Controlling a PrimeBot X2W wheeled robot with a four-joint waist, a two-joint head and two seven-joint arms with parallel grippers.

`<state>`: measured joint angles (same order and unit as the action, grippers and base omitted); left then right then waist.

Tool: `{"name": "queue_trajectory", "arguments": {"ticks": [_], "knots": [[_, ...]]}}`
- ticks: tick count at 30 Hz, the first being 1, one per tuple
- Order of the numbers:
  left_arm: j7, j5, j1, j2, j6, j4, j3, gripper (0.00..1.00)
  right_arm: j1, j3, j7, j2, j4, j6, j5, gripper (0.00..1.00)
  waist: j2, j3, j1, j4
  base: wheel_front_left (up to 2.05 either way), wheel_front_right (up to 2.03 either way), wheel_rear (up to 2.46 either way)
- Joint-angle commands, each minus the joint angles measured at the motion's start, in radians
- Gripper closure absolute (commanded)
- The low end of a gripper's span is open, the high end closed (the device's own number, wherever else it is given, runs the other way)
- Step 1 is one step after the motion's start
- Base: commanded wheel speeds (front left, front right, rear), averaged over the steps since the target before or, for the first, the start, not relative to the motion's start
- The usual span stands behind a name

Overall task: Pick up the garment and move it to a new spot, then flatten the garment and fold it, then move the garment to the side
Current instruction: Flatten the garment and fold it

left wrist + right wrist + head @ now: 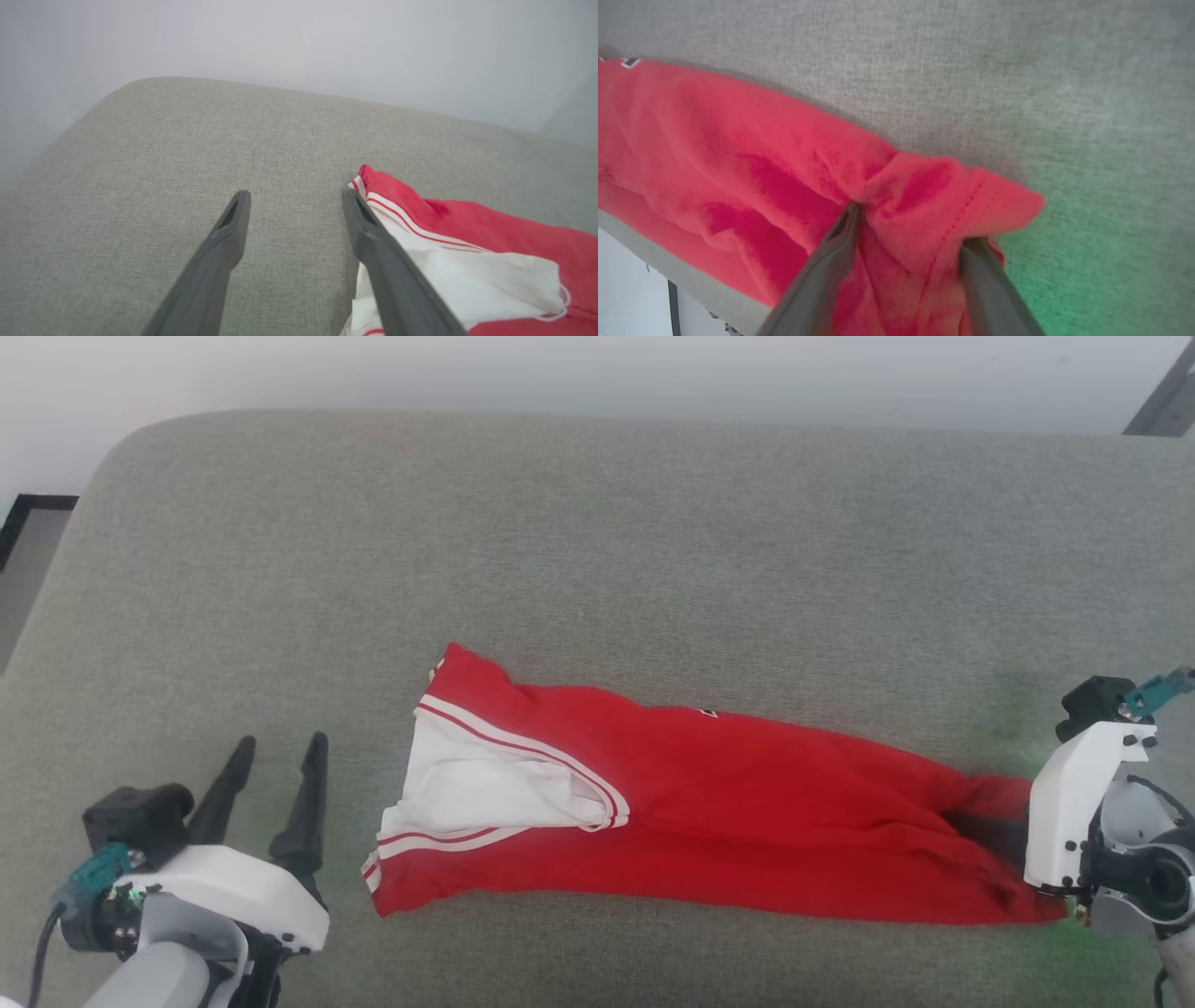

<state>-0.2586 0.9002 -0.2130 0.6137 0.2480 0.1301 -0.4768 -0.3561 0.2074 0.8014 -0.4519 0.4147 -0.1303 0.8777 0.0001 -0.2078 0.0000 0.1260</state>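
Our left gripper stands spread near the grey cushion's left edge, just beside the garment, which stretches along the near edge. Our right gripper, fingers apart, straddles its bunched red end.

1. Bright, soft, even light falls over the whole grey cushion. There is no glare and no hard shadow.
2. A green glow tints the cushion at the head view's right edge and in the right wrist view's lower right corner.
3. The left wrist view is milky and washed out, and the cushion's far edge fades into haze.
4. In the right wrist view the garment looks soft and smeared, with a faint shadow along its upper edge.
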Motion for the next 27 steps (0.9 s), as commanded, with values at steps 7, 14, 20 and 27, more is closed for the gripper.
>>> {"name": "queue_trajectory", "arguments": {"ticks": [7, 14, 20, 27], "knots": [[-0.006, -0.087, 0.071, -0.076, -0.046, -0.004, 0.142, 0.00, -0.005, 0.036, -0.021, -0.012, 0.032, 0.000, 0.068, 1.00, -0.0001, 0.003, 0.0000, 0.009, 0.00, 0.00, 0.00], [-0.007, -0.143, 0.127, -0.129, -0.082, -0.013, 0.231, 0.00, -0.025, -0.017, -0.046, -0.110, 0.023, 0.001, 0.093, 1.00, -0.0001, 0.001, 0.0000, -0.014, 0.00, 0.00, 0.00], [-0.007, -0.176, 0.137, -0.177, -0.123, -0.006, 0.277, 0.00, -0.058, -0.081, -0.081, -0.203, 0.079, 0.001, 0.097, 1.00, -0.0001, -0.016, 0.0000, -0.037, 0.00, 0.00, 0.00], [-0.007, -0.211, 0.106, -0.211, -0.157, 0.014, 0.304, 0.00, -0.129, -0.111, -0.116, -0.271, 0.203, 0.000, 0.075, 1.00, -0.0001, -0.037, 0.0000, -0.058, 0.00, 0.00, 0.00]]}}
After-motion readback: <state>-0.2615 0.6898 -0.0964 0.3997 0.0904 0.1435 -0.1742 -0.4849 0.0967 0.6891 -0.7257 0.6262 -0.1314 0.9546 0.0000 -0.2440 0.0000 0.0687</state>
